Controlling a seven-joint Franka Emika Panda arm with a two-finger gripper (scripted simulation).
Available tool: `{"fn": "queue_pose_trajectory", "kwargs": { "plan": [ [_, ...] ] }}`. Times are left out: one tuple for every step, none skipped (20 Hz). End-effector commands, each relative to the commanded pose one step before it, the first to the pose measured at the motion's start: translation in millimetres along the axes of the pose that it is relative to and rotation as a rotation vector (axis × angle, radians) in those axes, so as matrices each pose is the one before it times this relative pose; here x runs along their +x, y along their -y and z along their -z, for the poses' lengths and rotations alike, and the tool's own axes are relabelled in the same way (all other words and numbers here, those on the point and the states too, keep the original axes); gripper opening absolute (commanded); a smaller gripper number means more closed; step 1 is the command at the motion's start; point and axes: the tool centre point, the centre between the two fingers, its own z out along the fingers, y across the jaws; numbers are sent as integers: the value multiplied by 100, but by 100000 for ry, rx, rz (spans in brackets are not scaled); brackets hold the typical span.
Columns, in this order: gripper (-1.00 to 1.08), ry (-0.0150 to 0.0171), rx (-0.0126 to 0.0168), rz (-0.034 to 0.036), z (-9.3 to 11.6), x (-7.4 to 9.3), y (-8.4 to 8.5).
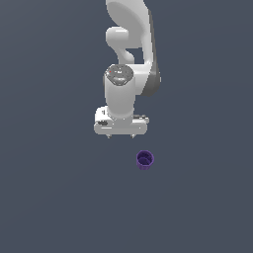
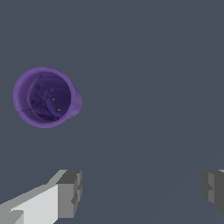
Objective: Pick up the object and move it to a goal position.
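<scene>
Grey floor bears the purple cup (image 1: 145, 160); wrist view alone shows gripper (image 2: 141, 189) spread wide, empty

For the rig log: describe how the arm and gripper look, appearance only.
The arm is glossy white with rounded, bulbous links and a dark grey band along one side. A grey, speckled round cap tops the wrist joint. The gripper has a flat, white, box-like body with two small dark fingertips; in the wrist view the fingers are blocky grey pads on white mounts. No cables show.
</scene>
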Motion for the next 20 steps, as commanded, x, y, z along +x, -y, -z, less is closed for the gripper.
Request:
{"fn": "queue_pose_trajectory", "kwargs": {
  "plan": [
    [28, 0, 0, 0, 0, 0, -1],
    [28, -54, -60, 55, 8, 21, 27],
    [28, -129, -139, 128, 5, 63, 52],
    [28, -218, -235, 212, 12, 104, 90],
    [28, -291, -309, 269, 20, 134, 120],
    [28, -229, -241, 194, 16, 105, 92],
    [28, -136, -142, 95, 10, 62, 52],
    [28, -47, -49, 12, 7, 18, 17],
    [28, 0, 0, 0, 24, -25, 5],
    [28, 63, 65, 104, -36, 1, -14],
    [28, -5, -7, 365, -20, 19, 45],
    [28, -8, -10, 544, -29, 28, 67],
    [28, -3, -5, 701, -38, 33, 83],
    [28, 0, -2, 865, -47, 39, 101],
    [28, 1, 0, 1031, -57, 47, 119],
    [28, 0, 1, 1192, -65, 56, 139],
    [28, -2, 0, 1360, -74, 66, 158],
    [28, -4, 1, 1514, -83, 76, 175],
    [28, -4, 4, 1684, -92, 86, 195],
    [28, -6, 8, 1853, -101, 97, 213]
  ]
}}
